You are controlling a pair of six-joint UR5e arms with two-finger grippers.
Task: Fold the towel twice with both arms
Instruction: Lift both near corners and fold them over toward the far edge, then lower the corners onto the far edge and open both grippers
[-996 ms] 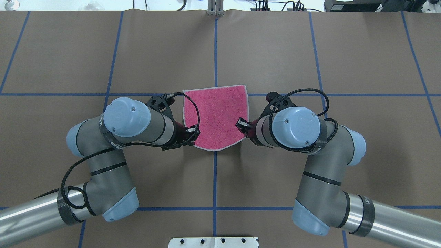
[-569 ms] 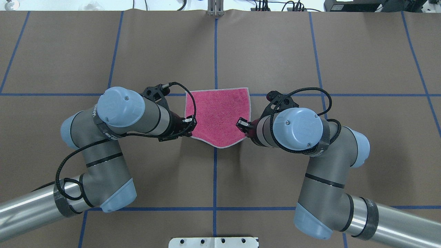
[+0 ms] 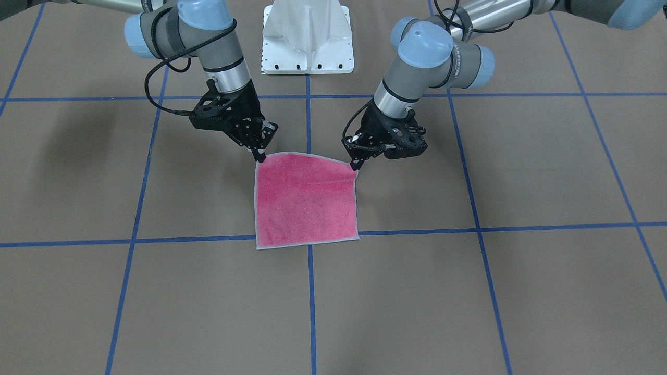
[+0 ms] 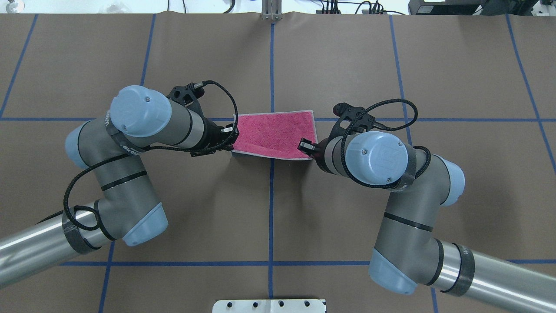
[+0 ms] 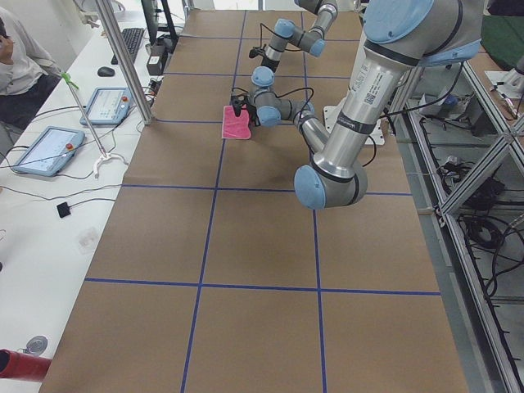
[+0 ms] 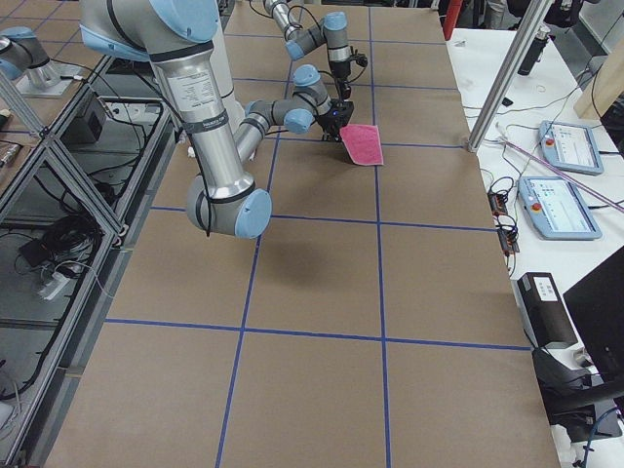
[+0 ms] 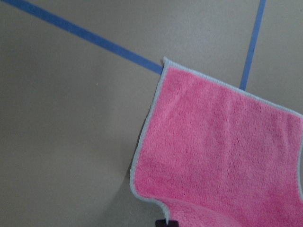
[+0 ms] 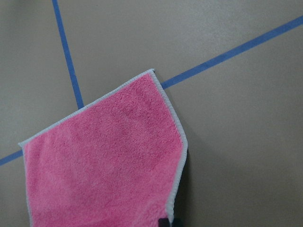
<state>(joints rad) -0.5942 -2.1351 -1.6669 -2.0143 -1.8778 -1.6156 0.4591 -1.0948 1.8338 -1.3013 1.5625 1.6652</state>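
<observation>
Left gripper (image 3: 356,165) and right gripper (image 3: 260,156) each pinch a near corner of the towel (image 3: 307,205), raised off the table (image 3: 469,286). Its far edge rests ahead of both. The held edge spans between them, so I'd carry both forward together.

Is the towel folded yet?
Not yet: the small pink terry towel is one layer, corners held up by black left gripper and right gripper.
</observation>
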